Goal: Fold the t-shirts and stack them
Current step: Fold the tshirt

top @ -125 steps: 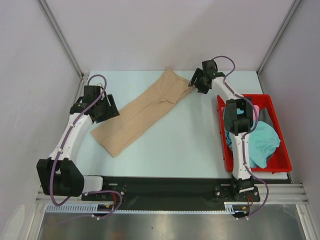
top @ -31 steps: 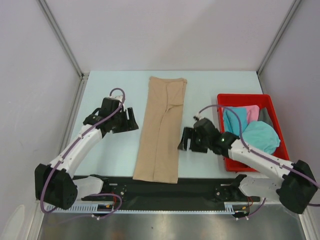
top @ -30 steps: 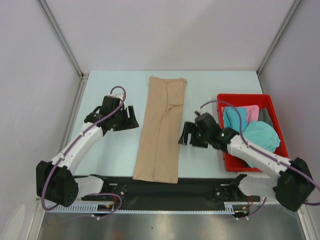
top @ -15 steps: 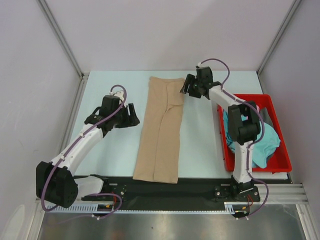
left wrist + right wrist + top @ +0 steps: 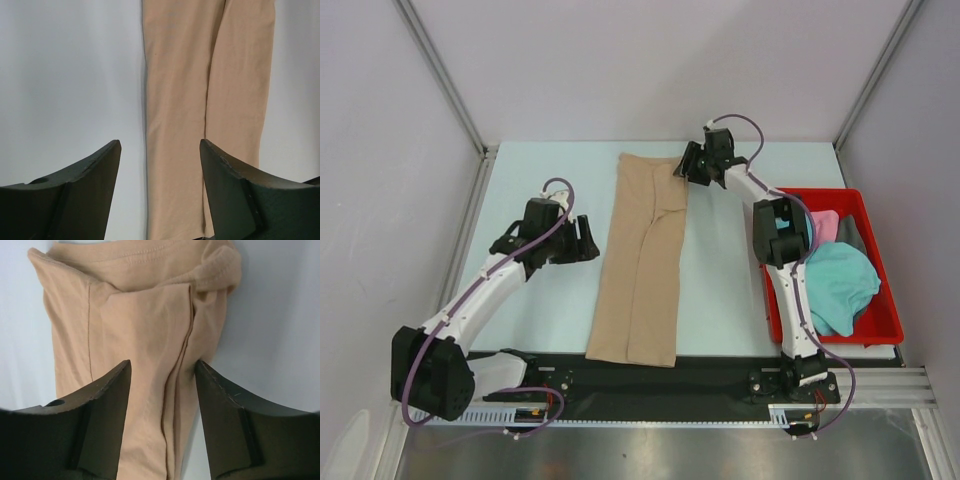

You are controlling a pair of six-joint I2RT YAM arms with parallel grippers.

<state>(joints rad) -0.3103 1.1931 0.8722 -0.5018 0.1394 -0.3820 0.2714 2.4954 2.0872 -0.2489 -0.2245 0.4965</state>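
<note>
i've got the tan t-shirt (image 5: 642, 260) lying on the bench (image 5: 550, 175), folded into one long narrow strip that runs from the far side toward the arm bases. its near end reaches the black rail (image 5: 710, 372) where the arms are bolted.

the left fingers (image 5: 586, 243) sit to the left of the tan t-shirt, about level with its middle, pointing at it and close to its left edge but apart from it in the overhead view. in the left wrist view they're spread wide with nothing between them. the shirt's left edge runs up through the gap and the cloth lies flat beyond, with a lengthwise fold line down it.

the right fingers (image 5: 684, 166) are over the tan t-shirt's far right corner. in the right wrist view they stand apart, not clamped on anything. a folded edge of the shirt runs up between them, the stitched hem lies across the top, and the corner on that side is bunched into a small roll. i can't tell whether the tips touch the cloth.

well to the right of the tan t-shirt is the red bin (image 5: 825, 193), holding a teal t-shirt (image 5: 842, 285) in a loose heap and a pink t-shirt (image 5: 824, 224) at the far end. the right arm's elbow hides part of the bin.
</note>
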